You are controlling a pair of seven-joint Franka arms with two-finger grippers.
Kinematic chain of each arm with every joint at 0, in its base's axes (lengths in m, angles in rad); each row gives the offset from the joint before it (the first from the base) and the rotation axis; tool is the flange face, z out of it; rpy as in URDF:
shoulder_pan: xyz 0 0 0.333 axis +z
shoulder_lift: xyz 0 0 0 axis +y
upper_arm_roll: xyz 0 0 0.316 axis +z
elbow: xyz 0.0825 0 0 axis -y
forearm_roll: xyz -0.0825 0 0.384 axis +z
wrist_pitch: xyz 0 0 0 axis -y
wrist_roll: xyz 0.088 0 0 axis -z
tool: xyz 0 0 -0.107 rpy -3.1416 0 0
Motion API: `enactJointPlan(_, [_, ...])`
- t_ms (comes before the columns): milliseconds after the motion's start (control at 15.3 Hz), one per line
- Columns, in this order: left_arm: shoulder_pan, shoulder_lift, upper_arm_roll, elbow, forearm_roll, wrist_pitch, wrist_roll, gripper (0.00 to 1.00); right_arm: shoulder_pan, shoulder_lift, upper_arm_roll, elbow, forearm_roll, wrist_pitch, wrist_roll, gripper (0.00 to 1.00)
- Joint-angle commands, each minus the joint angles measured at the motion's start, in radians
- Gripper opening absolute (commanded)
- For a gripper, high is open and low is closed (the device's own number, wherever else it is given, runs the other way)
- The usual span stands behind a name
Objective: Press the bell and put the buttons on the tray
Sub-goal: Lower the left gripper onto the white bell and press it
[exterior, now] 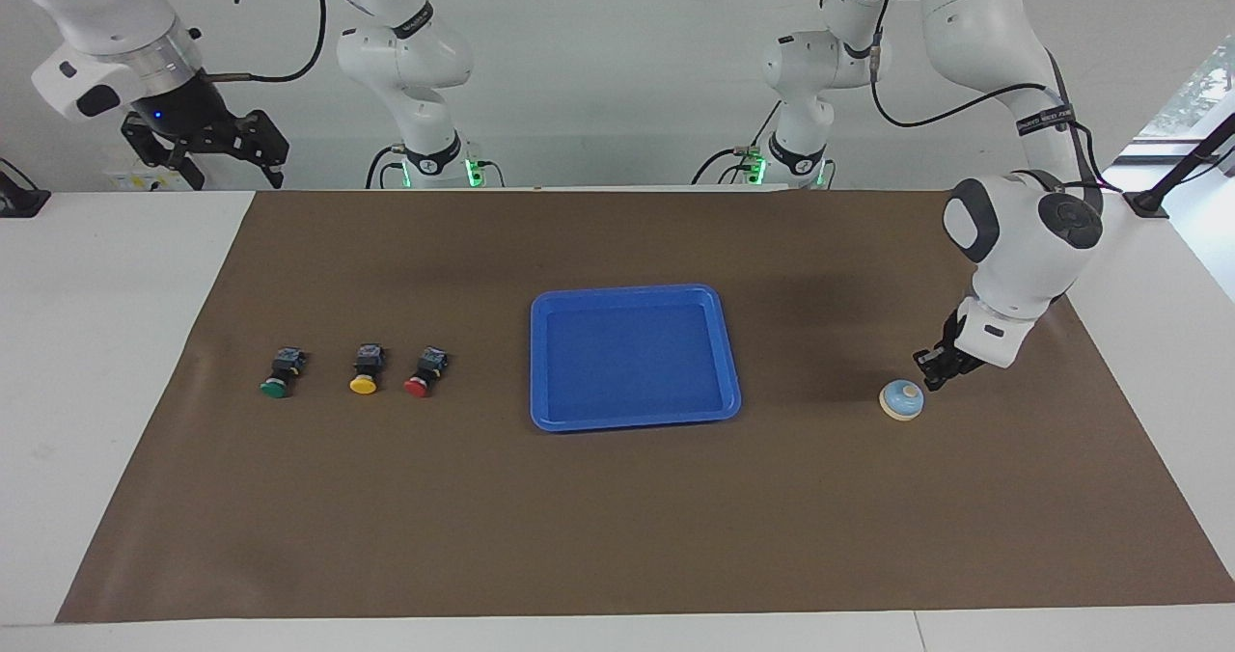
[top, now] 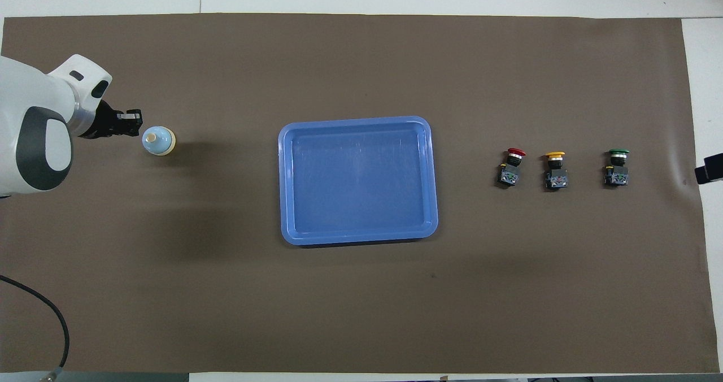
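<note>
The light-blue bell (exterior: 901,400) with its cream knob stands on the brown mat toward the left arm's end of the table; it also shows in the overhead view (top: 158,140). My left gripper (exterior: 932,374) is low just beside the bell, shut and empty, apart from the knob; the overhead view (top: 131,123) shows it too. The blue tray (exterior: 632,358) lies empty mid-table (top: 357,179). The green (exterior: 281,374), yellow (exterior: 366,370) and red (exterior: 425,372) buttons lie in a row toward the right arm's end. My right gripper (exterior: 232,160) waits raised and open, above the table's edge.
The brown mat (exterior: 617,536) covers most of the white table. A black cable (top: 34,308) runs near the left arm's corner. Only the tip of the right gripper (top: 710,168) shows in the overhead view.
</note>
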Motion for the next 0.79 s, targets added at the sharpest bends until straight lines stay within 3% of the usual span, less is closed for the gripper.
enactJointPlan(0, [-0.019,0.006,0.007,-0.019,-0.002,0.045,-0.032,0.0,0.002,-0.024,-0.003,-0.025,0.019,0.004,-0.007,1.0])
enactJointPlan(393, [-0.03,0.038,0.009,-0.021,-0.002,0.082,-0.033,0.0,0.002,-0.024,-0.003,-0.025,0.019,0.004,-0.007,1.0])
enactJointPlan(720, [-0.039,0.043,0.009,-0.085,-0.002,0.16,-0.052,0.0,0.002,-0.024,-0.003,-0.025,0.019,0.004,-0.007,1.0])
